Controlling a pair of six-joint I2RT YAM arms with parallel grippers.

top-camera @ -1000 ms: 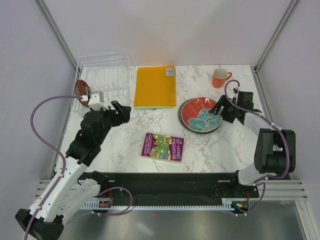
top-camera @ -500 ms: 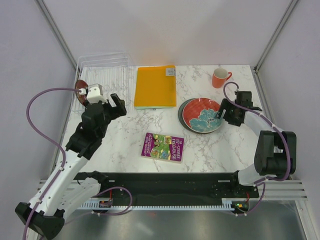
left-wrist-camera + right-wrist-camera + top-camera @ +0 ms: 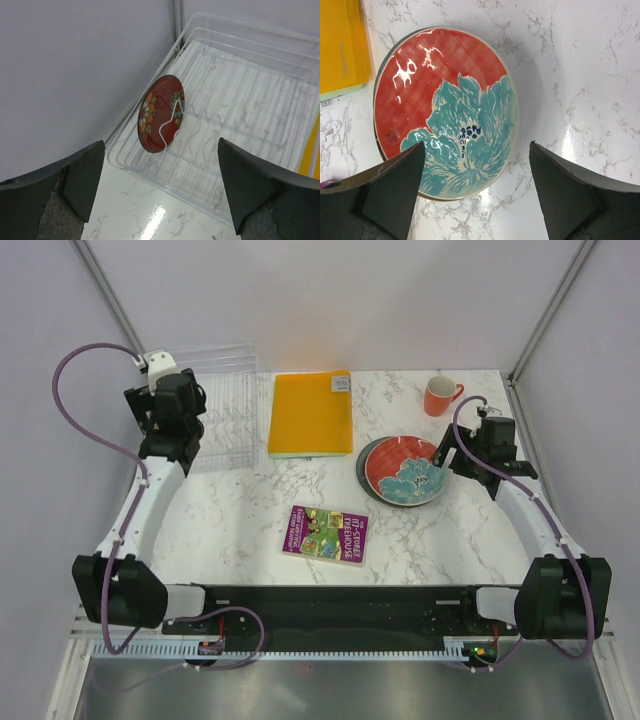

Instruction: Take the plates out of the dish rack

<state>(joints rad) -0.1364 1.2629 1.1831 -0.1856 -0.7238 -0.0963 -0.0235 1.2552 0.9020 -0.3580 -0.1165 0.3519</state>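
Observation:
The clear dish rack (image 3: 225, 390) stands at the back left. A small dark red plate (image 3: 161, 114) with flowers stands on edge in its wire dividers (image 3: 240, 105), near the left wall. My left gripper (image 3: 168, 415) hovers above the rack's near left corner, open and empty, its jaws either side of the plate's lower edge in the left wrist view (image 3: 160, 147). The red plate with teal blotches (image 3: 402, 470) lies flat on the table on a dark-rimmed plate. My right gripper (image 3: 462, 462) is open and empty above its right edge (image 3: 477, 147).
An orange folder (image 3: 312, 412) lies right of the rack. An orange mug (image 3: 438, 396) stands at the back right. A purple and green book (image 3: 326, 534) lies in the middle. The enclosure's wall (image 3: 75, 75) runs close along the rack's left side.
My left arm has swung from beside the rack's front edge up and back over the rack. My right gripper has drawn back toward the plate's right edge and risen.

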